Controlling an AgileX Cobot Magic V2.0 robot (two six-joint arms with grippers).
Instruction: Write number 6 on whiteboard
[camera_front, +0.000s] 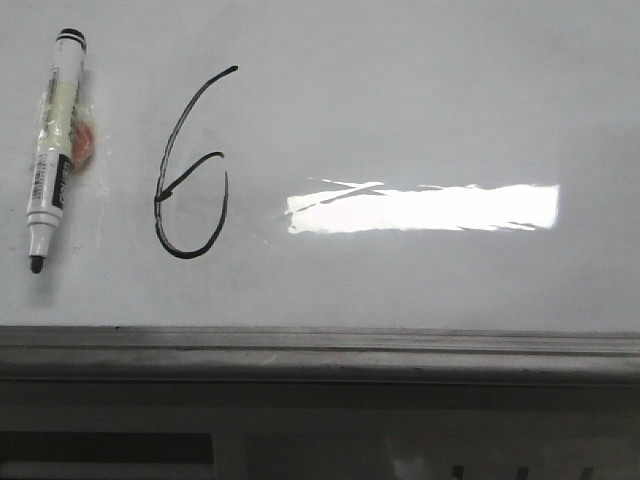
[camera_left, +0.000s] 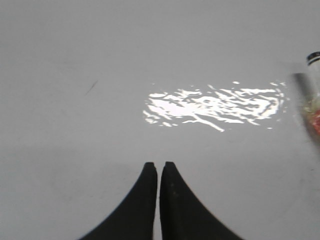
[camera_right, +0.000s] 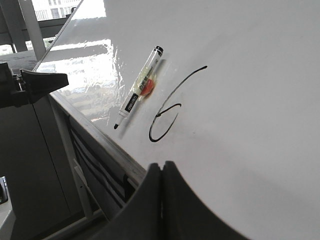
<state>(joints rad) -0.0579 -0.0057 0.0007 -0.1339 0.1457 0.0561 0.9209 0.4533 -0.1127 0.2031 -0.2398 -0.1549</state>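
A black hand-drawn number 6 (camera_front: 190, 165) stands on the whiteboard (camera_front: 420, 110), left of the bright light reflection; it also shows in the right wrist view (camera_right: 167, 112). A white marker with a black uncapped tip (camera_front: 55, 145) lies on the board left of the 6, tip toward the rail; it also shows in the right wrist view (camera_right: 137, 87) and at the edge of the left wrist view (camera_left: 311, 95). My left gripper (camera_left: 159, 165) is shut and empty over bare board. My right gripper (camera_right: 161, 165) is shut and empty near the board's edge rail. Neither gripper shows in the front view.
A grey metal edge rail (camera_front: 320, 350) runs along the board's near side. A dark clamp-like part (camera_right: 42, 80) sticks out beyond the board's edge in the right wrist view. A faint short dark mark (camera_left: 91, 88) is on the board in the left wrist view.
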